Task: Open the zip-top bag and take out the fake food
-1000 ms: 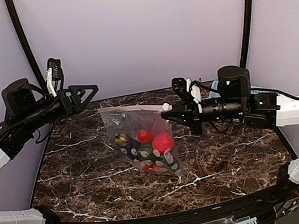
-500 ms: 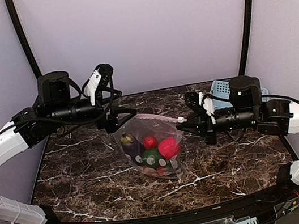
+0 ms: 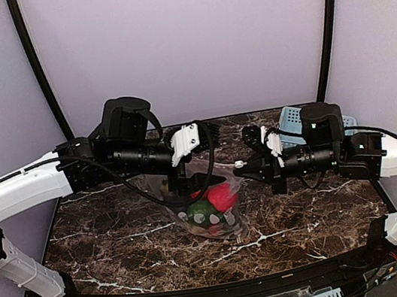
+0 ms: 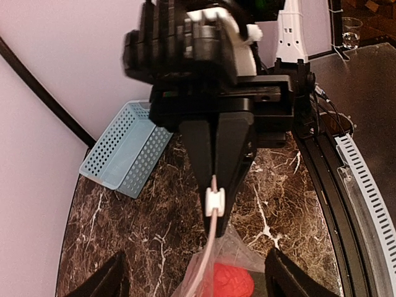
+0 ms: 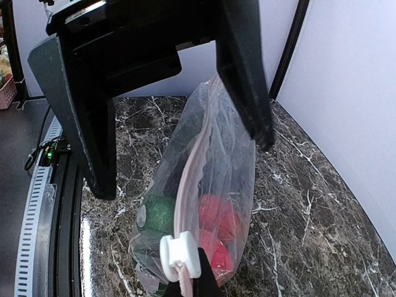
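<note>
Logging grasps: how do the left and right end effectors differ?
The left end effector is open; the right end effector is shut on the zip-top bag by its white slider. The left straddles the bag; the right holds its edge up. Both point at its top.

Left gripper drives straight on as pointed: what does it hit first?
The top edge of the zip-top bag sits between the open jaws of the left gripper; next in line is the white slider pinched by the right gripper. Gap hard to judge.
</note>
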